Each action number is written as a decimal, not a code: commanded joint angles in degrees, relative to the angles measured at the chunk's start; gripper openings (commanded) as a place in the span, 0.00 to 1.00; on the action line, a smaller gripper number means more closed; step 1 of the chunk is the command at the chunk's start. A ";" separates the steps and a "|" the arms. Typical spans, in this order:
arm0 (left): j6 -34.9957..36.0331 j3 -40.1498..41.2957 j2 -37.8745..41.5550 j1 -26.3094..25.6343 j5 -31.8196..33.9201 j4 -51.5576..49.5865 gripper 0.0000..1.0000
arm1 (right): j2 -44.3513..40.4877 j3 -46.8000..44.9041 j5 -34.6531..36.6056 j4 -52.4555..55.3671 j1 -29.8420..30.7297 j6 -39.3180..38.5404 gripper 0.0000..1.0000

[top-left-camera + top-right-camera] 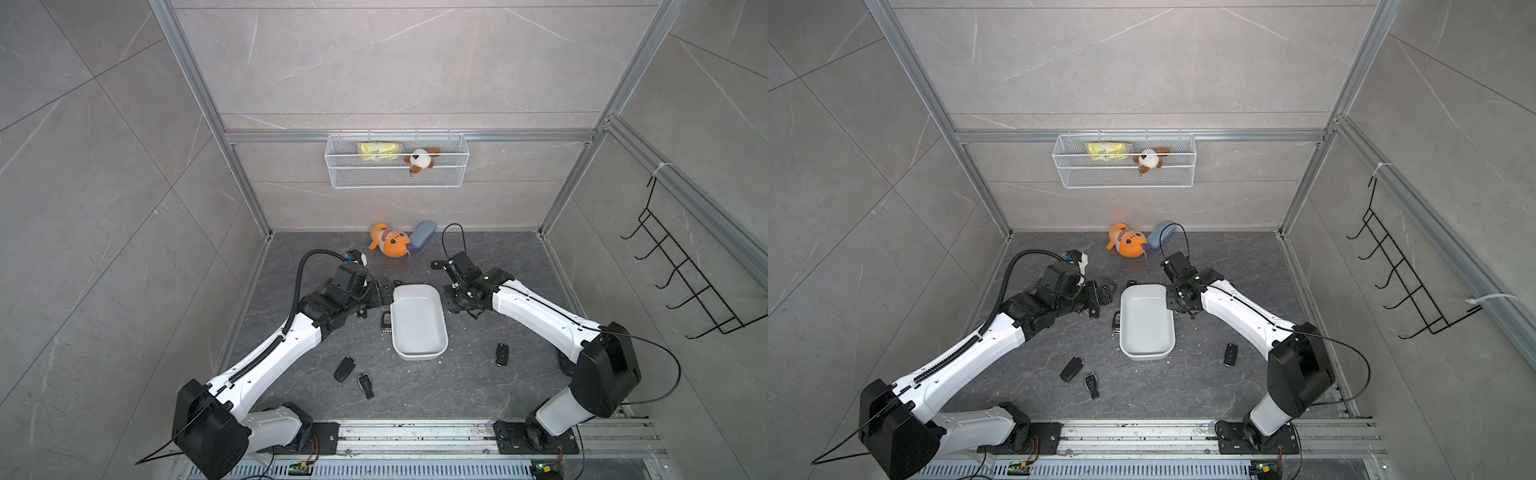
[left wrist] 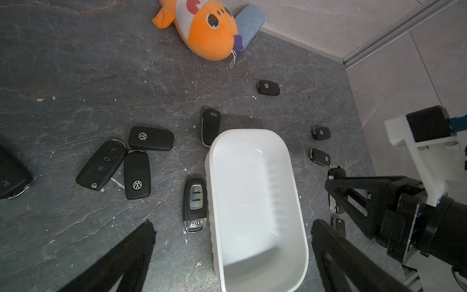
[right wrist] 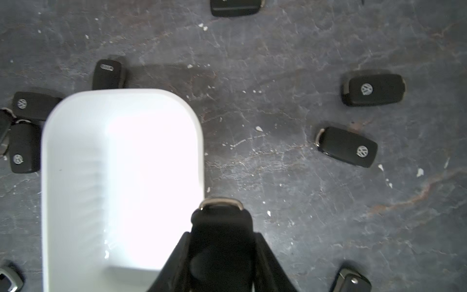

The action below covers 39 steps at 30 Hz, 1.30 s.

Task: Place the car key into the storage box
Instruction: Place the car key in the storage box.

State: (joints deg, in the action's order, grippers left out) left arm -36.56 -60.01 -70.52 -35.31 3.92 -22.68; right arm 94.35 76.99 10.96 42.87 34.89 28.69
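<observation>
The storage box (image 1: 419, 355), a shallow white tub, sits mid-floor in both top views (image 1: 1147, 356) and holds nothing. My right gripper (image 3: 222, 237) is shut on a black car key (image 3: 222, 220) whose metal ring sticks out past the fingertips. It hangs just outside the box's right wall (image 3: 199, 141); the same gripper (image 1: 451, 300) shows in a top view. In the left wrist view the held key (image 2: 335, 173) stands beside the box (image 2: 252, 189). My left gripper (image 2: 233, 227) is open over the box's left far end, nothing between its fingers.
Several other black car keys lie around the box: a cluster (image 2: 137, 174) to its left, one (image 1: 386, 323) against its left wall, several (image 1: 501, 354) to the right. An orange plush (image 1: 388, 244) and blue-grey case (image 1: 423, 233) lie at the back, under a wire basket (image 1: 397, 178).
</observation>
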 commanded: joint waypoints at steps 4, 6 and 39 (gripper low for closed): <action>-3.64 3.56 3.91 0.24 -1.54 2.81 1.00 | 8.24 7.01 1.33 1.48 3.45 -0.56 0.37; -3.95 4.26 4.77 0.24 -1.56 2.67 1.00 | 10.86 8.86 1.58 1.34 4.29 -0.50 0.37; -3.51 5.45 9.29 0.24 3.19 -2.02 1.00 | 32.38 18.83 8.82 0.45 4.22 1.84 0.38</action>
State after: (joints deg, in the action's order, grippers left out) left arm -40.05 -53.76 -61.43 -35.31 6.09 -24.69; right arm 125.27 94.94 18.35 42.63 39.29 30.24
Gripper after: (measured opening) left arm 0.999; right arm 0.379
